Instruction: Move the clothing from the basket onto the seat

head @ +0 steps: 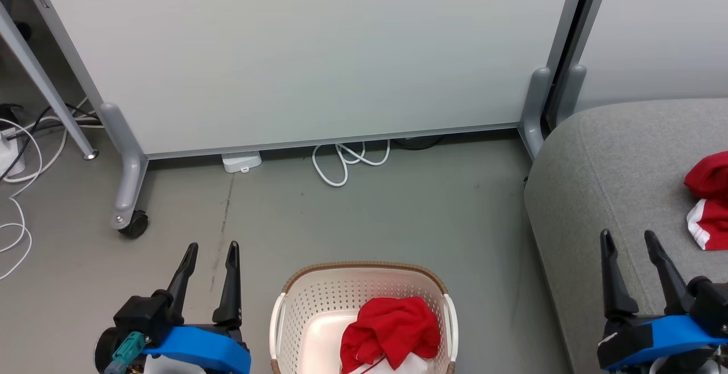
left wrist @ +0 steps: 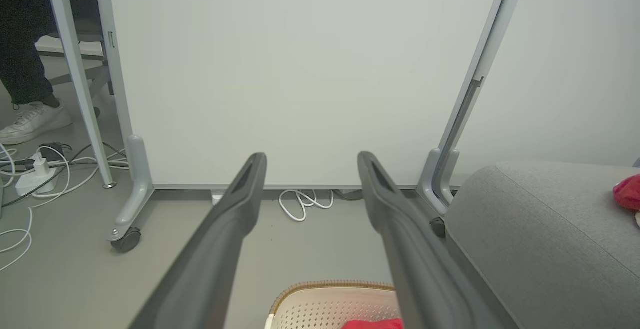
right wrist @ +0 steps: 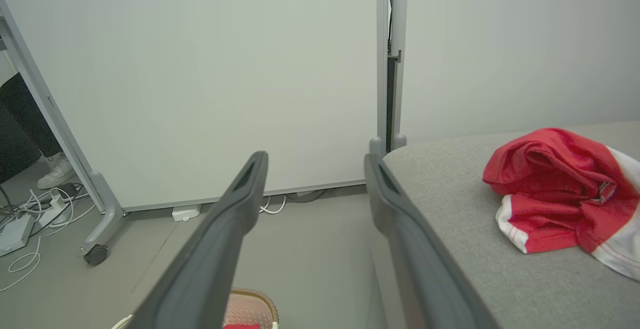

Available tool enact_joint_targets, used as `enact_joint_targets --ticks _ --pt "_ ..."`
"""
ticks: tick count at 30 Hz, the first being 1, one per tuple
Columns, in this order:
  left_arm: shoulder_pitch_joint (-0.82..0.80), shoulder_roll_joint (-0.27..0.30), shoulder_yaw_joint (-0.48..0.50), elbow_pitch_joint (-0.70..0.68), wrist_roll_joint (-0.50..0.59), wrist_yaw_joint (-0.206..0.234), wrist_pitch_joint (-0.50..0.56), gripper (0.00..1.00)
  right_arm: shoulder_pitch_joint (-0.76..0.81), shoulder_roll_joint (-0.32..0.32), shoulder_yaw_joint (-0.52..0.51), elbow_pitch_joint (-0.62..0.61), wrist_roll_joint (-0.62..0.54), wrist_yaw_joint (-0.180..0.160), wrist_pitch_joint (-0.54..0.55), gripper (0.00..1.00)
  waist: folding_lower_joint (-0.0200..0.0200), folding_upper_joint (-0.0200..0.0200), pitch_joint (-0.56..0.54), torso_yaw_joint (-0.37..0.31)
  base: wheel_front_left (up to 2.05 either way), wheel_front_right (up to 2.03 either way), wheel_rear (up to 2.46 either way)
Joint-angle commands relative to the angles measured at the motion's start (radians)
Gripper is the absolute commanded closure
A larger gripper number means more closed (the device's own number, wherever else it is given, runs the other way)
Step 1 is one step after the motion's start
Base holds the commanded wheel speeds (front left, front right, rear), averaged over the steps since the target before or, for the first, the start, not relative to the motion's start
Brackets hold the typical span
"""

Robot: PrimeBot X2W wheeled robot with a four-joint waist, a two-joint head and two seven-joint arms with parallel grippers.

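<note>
A cream-white perforated basket [head: 296, 317] with a brown rim stands on the floor at the bottom centre, holding a crumpled red garment [head: 392, 328] with white beneath it. The basket [left wrist: 310, 309] and a bit of red garment [left wrist: 372, 324] also peek in at the bottom of the left wrist view. Another red and white garment [head: 708, 206] lies on the grey sofa seat [head: 614, 169] at the right, seen closer as the garment [right wrist: 555, 189] on the seat [right wrist: 450, 204]. My left gripper [head: 209, 250] is open left of the basket, empty. My right gripper [head: 628, 239] is open above the seat's front part, empty.
A wheeled white partition panel [head: 296, 50] stands behind, with a caster [head: 133, 223] at its left foot. White cables [head: 347, 161] and a small white adapter [head: 242, 162] lie along its base. More cables [head: 17, 192] trail at the left. A person's white shoe [left wrist: 30, 121] shows behind the panel.
</note>
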Motion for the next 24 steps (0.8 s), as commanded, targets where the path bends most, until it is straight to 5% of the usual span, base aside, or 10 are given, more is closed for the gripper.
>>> enact_joint_targets --ticks 1,24 --pt "0.012 0.002 0.004 0.006 0.002 -0.002 -0.004 0.00 0.020 0.003 0.004 0.002 0.002 0.000 0.002 0.00 0.0002 -0.0001 -0.007 0.003 0.00 0.00 0.00" --pt "0.005 0.022 0.018 0.061 -0.033 -0.002 -0.004 0.00 0.015 0.003 0.061 0.108 0.036 0.000 -0.030 0.00 0.0002 -0.0001 -0.022 0.023 0.00 0.00 0.00"
